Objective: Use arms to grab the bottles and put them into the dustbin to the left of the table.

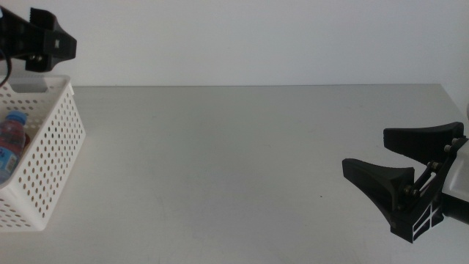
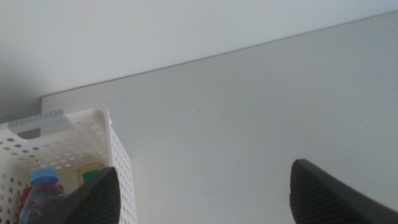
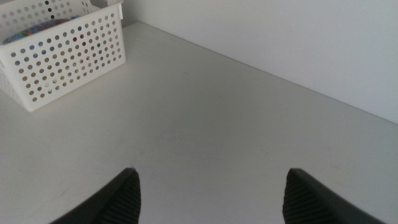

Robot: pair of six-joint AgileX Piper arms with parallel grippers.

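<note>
The white perforated dustbin [image 1: 51, 150] stands at the table's [image 1: 242, 161] left edge. Inside it lies the clear blue-capped water bottle [image 1: 10, 139]. The left wrist view shows the dustbin [image 2: 115, 155] holding the water bottle [image 2: 42, 186], a bit of the yellowish tea bottle [image 2: 92, 170] and a sliver of the red can [image 2: 25, 196]. My left gripper [image 1: 55, 44] hangs open and empty above the dustbin's far side. My right gripper [image 1: 365, 152] is open and empty, high over the table's right side. The dustbin also shows in the right wrist view [image 3: 62, 56].
A plain pale wall [image 1: 256, 37] runs behind the table's far edge. The tabletop between the dustbin and the right gripper is bare grey surface. The table's right edge lies just beyond the right gripper.
</note>
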